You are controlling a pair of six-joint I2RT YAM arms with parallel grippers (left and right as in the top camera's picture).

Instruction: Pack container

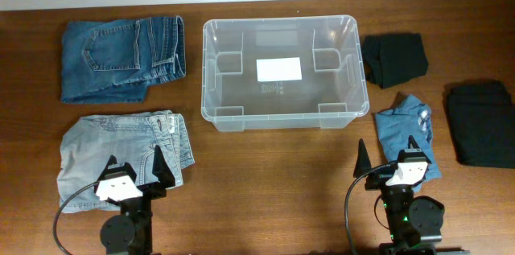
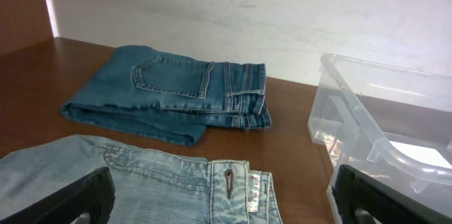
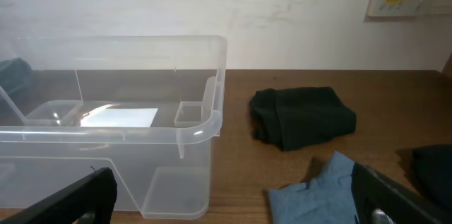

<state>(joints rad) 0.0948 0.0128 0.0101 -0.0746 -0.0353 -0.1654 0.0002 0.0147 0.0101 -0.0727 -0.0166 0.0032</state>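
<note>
The clear plastic container (image 1: 282, 118) stands at the table's back middle, with a white label (image 1: 278, 68) on its base. It holds nothing. It also shows at the right of the left wrist view (image 2: 367, 121) and the left of the right wrist view (image 3: 141, 136). My left gripper (image 1: 133, 168) is open over folded light-blue jeans (image 1: 121, 146), also in the left wrist view (image 2: 141, 181). My right gripper (image 1: 389, 157) is open beside a blue cloth (image 1: 406, 130), also in the right wrist view (image 3: 318, 196).
Dark blue folded jeans (image 1: 121, 55) lie at back left, also in the left wrist view (image 2: 169, 90). A black folded cloth (image 1: 394, 58) lies right of the container, also in the right wrist view (image 3: 300, 114). Another black garment (image 1: 483, 122) lies at far right.
</note>
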